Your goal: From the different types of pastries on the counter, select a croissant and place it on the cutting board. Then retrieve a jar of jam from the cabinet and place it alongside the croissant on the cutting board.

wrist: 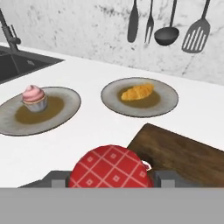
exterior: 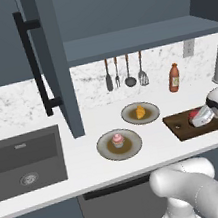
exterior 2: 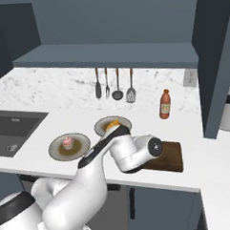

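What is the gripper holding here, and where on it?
The gripper holds the jar of jam, clamped on its sides below the red checked lid.

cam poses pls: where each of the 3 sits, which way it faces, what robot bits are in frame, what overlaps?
Left base view: behind-left, facing the counter; arm lower right, gripper over cutting board.
Right base view: behind-right, same counter; arm lower left hides part of the board.
Hand view: low on the hand, facing the wall; jar of jam between the fingertips.
Shared: croissant, cupcake, hanging utensils.
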